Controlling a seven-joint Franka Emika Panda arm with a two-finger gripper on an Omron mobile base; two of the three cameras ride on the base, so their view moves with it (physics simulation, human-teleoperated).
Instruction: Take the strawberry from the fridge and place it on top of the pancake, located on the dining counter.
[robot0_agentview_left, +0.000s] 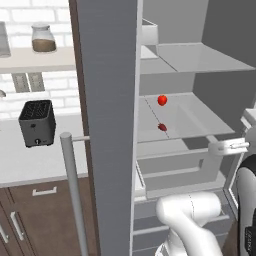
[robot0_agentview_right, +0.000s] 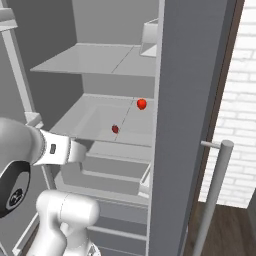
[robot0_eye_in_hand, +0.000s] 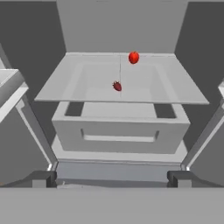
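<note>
While the fridge (robot0_agentview_left: 107, 125) stands with both doors swung open, points straight into it, flat and level, at about the height of the middle shelf (robot0_eye_in_hand: 65, 87). Comes up from the base as a fat white elbow at the bottom of both base views, then bends and stretches forward toward the shelves.

Claw (robot0_eye_in_hand: 112, 178) out in front of the shelf edge, well apart from the fruit. Fingers (robot0_eye_in_hand: 43, 178) spread wide, one near each bottom corner of the hand view. Nothing held between them.

Strawberry (robot0_agentview_left: 162, 100) small and dark red. Sits on the middle shelf, near the front, right by the thin line that runs down the shelf. Touched by nothing but the shelf.

Round bright red fruit on the same shelf, farther back, a little right of that thin line. Apart from the strawberry.

Pale drawer (robot0_eye_in_hand: 120, 131) just under the shelf, pulled a little forward. Another shelf higher up, with pale bins on the doors beside it.

Long silver handle (robot0_agentview_left: 72, 185) on the near door. Left of the fridge, a white counter (robot0_agentview_left: 40, 165) with a black toaster (robot0_agentview_left: 37, 122) on it. Jar (robot0_agentview_left: 43, 38) on the wall shelf above, with something brown inside.
</note>
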